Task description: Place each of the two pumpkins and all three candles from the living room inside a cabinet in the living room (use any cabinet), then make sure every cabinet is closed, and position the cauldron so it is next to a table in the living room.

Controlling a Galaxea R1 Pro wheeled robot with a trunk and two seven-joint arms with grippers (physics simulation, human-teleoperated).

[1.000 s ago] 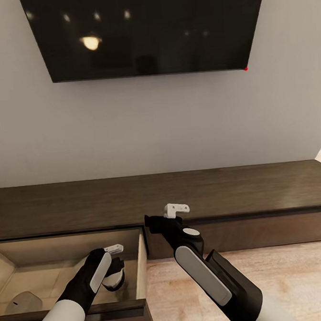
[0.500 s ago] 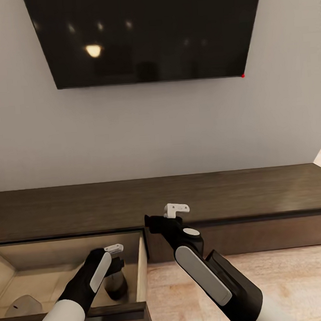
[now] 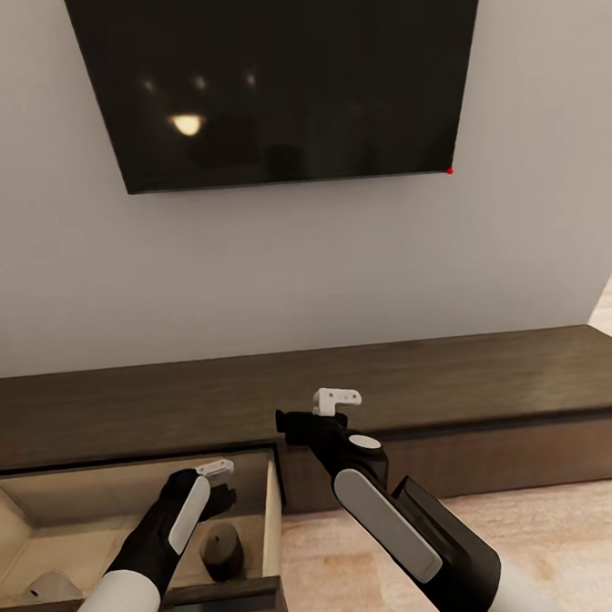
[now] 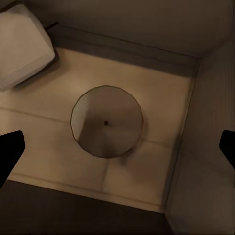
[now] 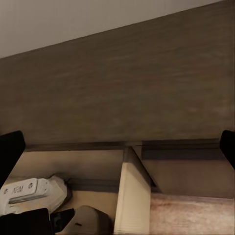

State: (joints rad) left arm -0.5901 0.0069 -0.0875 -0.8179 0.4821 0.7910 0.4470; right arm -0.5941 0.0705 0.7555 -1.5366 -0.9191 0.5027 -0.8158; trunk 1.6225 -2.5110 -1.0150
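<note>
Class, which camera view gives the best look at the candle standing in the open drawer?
The left wrist view: the candle shows from above, whole and centred. The head view shows it small and dark beside the left arm. The right wrist view catches a cropped part.

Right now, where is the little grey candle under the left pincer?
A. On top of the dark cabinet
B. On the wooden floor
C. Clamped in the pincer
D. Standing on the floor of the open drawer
D: the candle stands upright on the pale floor of the open drawer, with the left pincer spread wide above it, not touching.
</note>
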